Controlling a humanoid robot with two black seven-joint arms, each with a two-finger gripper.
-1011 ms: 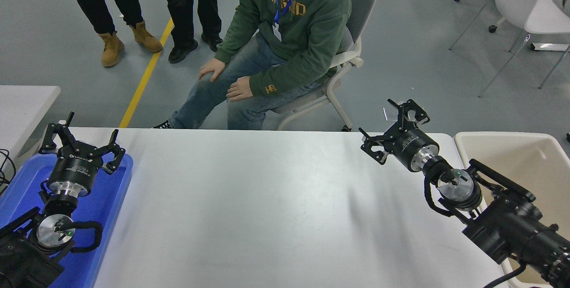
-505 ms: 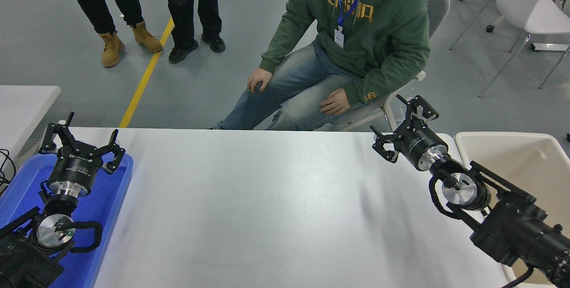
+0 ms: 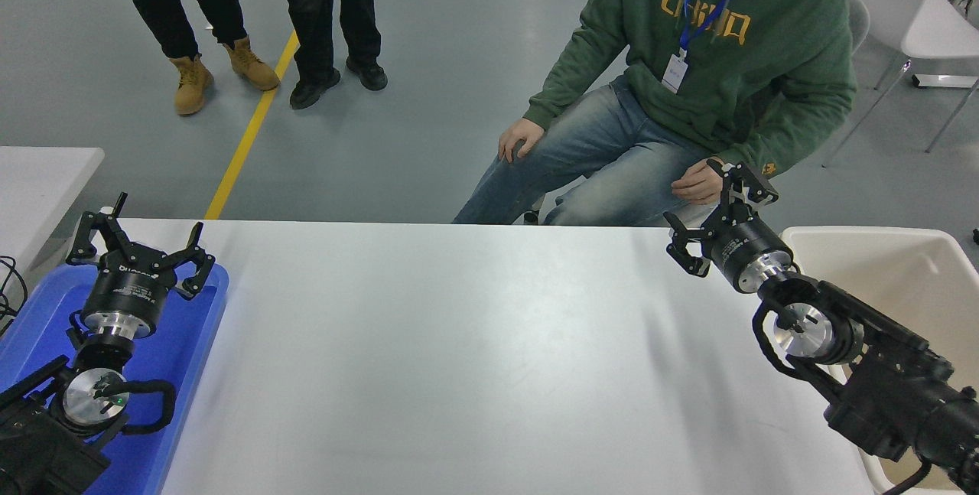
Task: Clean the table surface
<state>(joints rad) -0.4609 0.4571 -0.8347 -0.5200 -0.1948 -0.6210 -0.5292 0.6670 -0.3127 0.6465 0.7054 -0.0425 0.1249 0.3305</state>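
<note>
The white worktop (image 3: 474,357) spreads bare between 2 arms: the right gripper (image 3: 719,216), released and empty, hangs at its far corner beside the beige bin (image 3: 910,265), suggesting clearing is done; the left gripper (image 3: 138,246), also released, sits parked over the blue tray (image 3: 191,357).

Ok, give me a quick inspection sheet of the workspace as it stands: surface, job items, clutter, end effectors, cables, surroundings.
Surface: table surface white, no debris or stains seen.
Job's things: no cloth or wiping tool seen.
Clutter: nothing seen on the tabletop.
End effectors: left end effector open, parked over the blue tray; right end effector open and empty at the far right edge, next to the beige bin.
Cables: black cable at the left edge.
Surroundings: seated person very close to the right end effector; two people standing; white chair.
</note>
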